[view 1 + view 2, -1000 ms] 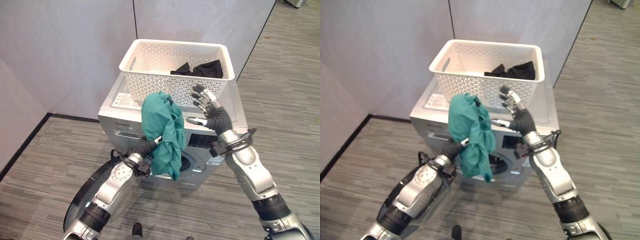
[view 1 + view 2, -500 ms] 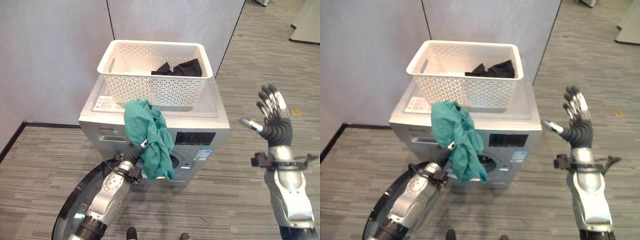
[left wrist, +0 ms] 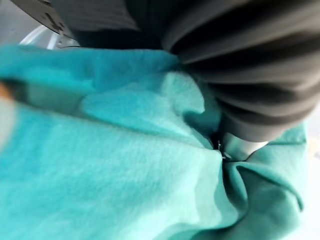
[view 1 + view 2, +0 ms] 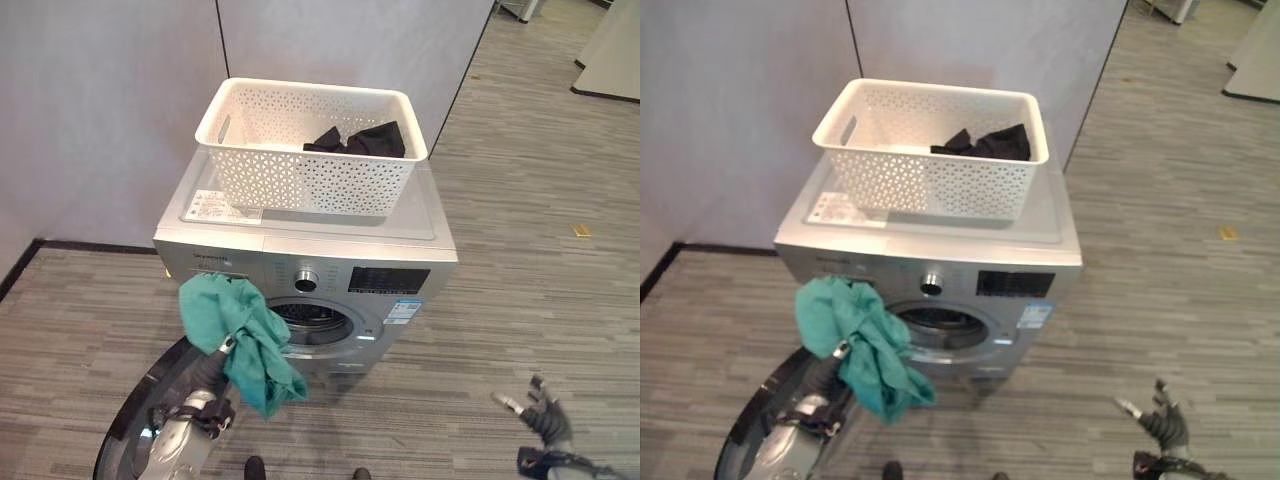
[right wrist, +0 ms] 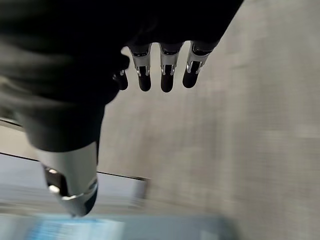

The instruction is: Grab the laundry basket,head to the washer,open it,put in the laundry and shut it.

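My left hand (image 4: 212,362) grips a bunched teal cloth (image 4: 235,330) before the silver washer's (image 4: 305,262) open round hole. My right hand (image 4: 542,418) hangs low over the grey floor (image 4: 520,290) — fingers spread open. The white plastic basket (image 4: 310,150) sits on top, black clothes (image 4: 362,140) inside.

silver-grey arms, dark ribbed wrist covers, silver dark-tipped fingers (image 5: 166,70)

Washer (image 4: 300,255) drum opening (image 4: 310,322) uncovered, free to enter from the front. Open door (image 4: 135,415) lies low at front-left, blocking that side. Teal garment (image 4: 238,338) hangs just left of the opening, partly before its rim. White basket (image 4: 310,150) takes most of the washer top. Floor (image 4: 520,300) right of washer free.
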Robot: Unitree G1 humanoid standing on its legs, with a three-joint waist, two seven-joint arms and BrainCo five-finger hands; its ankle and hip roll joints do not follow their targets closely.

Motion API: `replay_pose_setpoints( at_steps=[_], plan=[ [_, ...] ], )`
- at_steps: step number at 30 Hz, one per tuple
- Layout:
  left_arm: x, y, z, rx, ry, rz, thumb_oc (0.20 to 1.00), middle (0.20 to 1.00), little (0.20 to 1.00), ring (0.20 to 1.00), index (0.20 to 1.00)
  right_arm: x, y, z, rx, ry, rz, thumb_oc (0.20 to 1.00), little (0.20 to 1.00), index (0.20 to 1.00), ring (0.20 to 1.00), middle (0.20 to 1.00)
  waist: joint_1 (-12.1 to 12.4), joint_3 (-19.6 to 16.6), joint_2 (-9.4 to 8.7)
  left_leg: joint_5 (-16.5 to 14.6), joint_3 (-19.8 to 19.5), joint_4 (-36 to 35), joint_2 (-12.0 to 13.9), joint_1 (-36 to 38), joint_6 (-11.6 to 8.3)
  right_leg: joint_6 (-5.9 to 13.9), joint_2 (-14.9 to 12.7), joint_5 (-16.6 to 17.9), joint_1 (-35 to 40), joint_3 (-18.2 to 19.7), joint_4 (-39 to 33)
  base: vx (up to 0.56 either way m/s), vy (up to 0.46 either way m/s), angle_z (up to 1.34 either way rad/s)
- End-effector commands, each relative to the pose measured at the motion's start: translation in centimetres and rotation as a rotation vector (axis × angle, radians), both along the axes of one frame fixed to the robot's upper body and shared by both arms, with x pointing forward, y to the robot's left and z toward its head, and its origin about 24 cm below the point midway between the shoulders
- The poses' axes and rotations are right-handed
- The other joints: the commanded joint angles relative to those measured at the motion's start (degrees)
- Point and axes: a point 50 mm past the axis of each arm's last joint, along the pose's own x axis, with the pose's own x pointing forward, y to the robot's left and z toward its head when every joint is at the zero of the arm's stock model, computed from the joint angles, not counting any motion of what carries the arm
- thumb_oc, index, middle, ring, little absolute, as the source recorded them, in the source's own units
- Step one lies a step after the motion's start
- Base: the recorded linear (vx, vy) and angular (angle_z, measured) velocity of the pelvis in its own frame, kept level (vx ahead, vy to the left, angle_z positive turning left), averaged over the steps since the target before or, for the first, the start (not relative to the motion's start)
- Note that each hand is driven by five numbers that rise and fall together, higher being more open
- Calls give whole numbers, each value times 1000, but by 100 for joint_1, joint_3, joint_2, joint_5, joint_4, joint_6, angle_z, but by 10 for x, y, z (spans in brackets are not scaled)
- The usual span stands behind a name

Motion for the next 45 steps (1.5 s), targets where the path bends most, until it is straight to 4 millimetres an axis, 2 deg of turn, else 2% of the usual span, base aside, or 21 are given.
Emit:
replay_pose_setpoints(
  at_steps=[1,2,4,5,9,11,12,14,17,19,22,23,24,26,28,29,31,33,37,42,45],
  plan=[
    [23,-2,30,-19,-181,-35,200,200,200,200,200,11,0,-7,33,3,-4,1000,1000,1000,1000,1000,112,221,0,-85,294,50,324,-139,-113,-84,85,-624,402,-539,55,-32,-40,25],
    [22,-8,23,-21,-144,-67,200,200,200,200,200,-9,14,-31,102,149,-27,1000,1000,1000,1000,1000,208,290,-3,-53,210,50,313,-216,-118,-95,97,-637,376,-604,55,-18,-26,15],
    [23,-11,21,-23,-131,-84,200,200,200,200,200,-16,21,-40,139,195,-52,1000,1000,1000,1000,1000,238,322,-2,-40,174,56,311,-253,-120,-96,98,-643,363,-638,55,-27,-20,16],
    [27,-16,16,-13,-105,-110,200,200,200,200,200,-29,38,-57,243,267,-134,1000,1000,1000,1000,1000,292,382,-1,-31,94,64,294,-326,-119,-91,101,-643,318,-665,55,-28,-8,11],
    [32,-25,13,-2,-90,-148,200,200,200,200,200,-38,58,-71,319,376,-181,1000,1000,1000,1000,1000,411,409,-16,-156,36,216,225,-505,-50,-63,52,-659,210,-562,55,-5,38,16],
    [36,-30,13,7,-93,-169,200,200,200,200,200,-36,56,-71,311,380,-181,1000,1000,1000,1000,1000,427,479,-50,-320,34,741,129,-830,-5,-75,-31,-637,192,-612,55,-35,92,3],
    [46,-40,19,19,-130,-211,200,200,200,200,200,-34,50,-69,292,376,-200,1000,1000,1000,1000,1000,351,546,-45,-876,636,1585,-77,-1210,119,-92,-192,-703,247,-764,55,-2,198,17],
    [47,-41,21,40,-144,-214,200,200,200,200,200,-26,51,-68,296,355,-175,1000,1000,1000,1000,1000,315,437,74,-1011,903,1553,-145,-1187,220,-66,-213,-708,229,-760,65,76,272,97],
    [54,-38,27,107,-176,-219,200,200,200,200,200,-10,50,-63,294,290,-178,1000,1000,1000,1000,1000,354,402,114,-1119,551,1473,-378,-1127,347,-45,-368,-820,55,-771,712,113,185,5],
    [57,-35,23,147,-156,-233,200,200,200,200,200,7,54,-59,314,217,-163,1000,1000,1000,1000,1000,189,440,211,-1250,529,1326,-461,-768,556,76,-508,-807,-382,-528,1806,153,213,-19],
    [59,-31,26,168,-166,-220,200,200,200,200,200,12,55,-57,323,193,-145,1000,1000,1000,1000,1000,96,509,349,-1299,399,1167,-473,-583,621,120,-621,-790,-813,-181,1885,103,88,5],
    [60,-26,27,184,-174,-209,200,200,200,200,200,19,53,-54,324,169,-137,1000,1000,1000,1000,1000,37,588,443,-1242,354,1136,-460,-586,641,123,-828,-476,-1021,38,1469,37,13,8],
    [60,-26,27,184,-174,-209,200,200,200,200,200,19,53,-54,323,169,-137,1000,1000,1000,1000,1000,38,593,446,-1247,356,1139,-459,-581,641,124,-826,-472,-1013,39,1462,26,-28,8],
    [60,-24,27,197,-180,-206,200,200,200,200,200,19,50,-54,325,168,-153,1000,1000,1000,1000,1000,10,686,459,-1354,228,1209,-457,-524,614,201,-1064,-140,-1243,193,1125,90,-102,18],
    [60,-23,27,198,-182,-199,200,200,200,200,200,16,47,-55,324,184,-182,1000,1000,1000,1000,1000,5,826,364,-1414,97,1311,-463,-475,516,380,-1344,370,-1468,78,770,96,-167,46],
    [60,-23,27,198,-182,-199,200,200,200,200,200,16,47,-55,323,184,-182,1000,1000,1000,1000,1000,-4,841,375,-1433,84,1325,-455,-462,514,384,-1338,359,-1440,62,772,58,-116,57],
    [64,-31,28,202,-194,-237,200,200,200,200,200,4,44,-58,311,226,-180,1000,1000,1000,1000,1000,40,928,157,-1371,-147,1467,-576,-632,328,487,-1442,441,-1240,-217,674,-13,-214,82],
    [68,-35,31,219,-211,-261,200,200,200,200,200,-6,39,-60,293,269,-191,1000,1000,1000,1000,1000,36,977,51,-1214,-355,1438,-538,-903,171,485,-1403,484,-1327,-367,735,-73,-257,119],
    [71,-42,30,205,-213,-267,200,200,200,200,200,-9,34,-60,277,286,-215,1000,1000,1000,1000,1000,8,963,32,-991,-567,1315,-346,-1234,34,442,-1289,473,-1443,-569,713,-72,-214,58],
    [80,-64,33,186,-240,-321,200,200,200,200,200,34,39,-51,242,197,-123,1000,1000,1000,1000,1000,33,1050,-9,-688,-629,1013,-43,-1552,-87,330,-947,401,-1708,-563,488,-65,-140,7],
    [82,-71,34,173,-239,-323,200,200,200,200,200,44,46,-50,240,189,-82,1000,1000,1000,1000,1000,55,1040,-30,-677,-583,961,23,-1523,-90,300,-858,388,-1700,-510,399,-17,-64,-3]
  ],
)
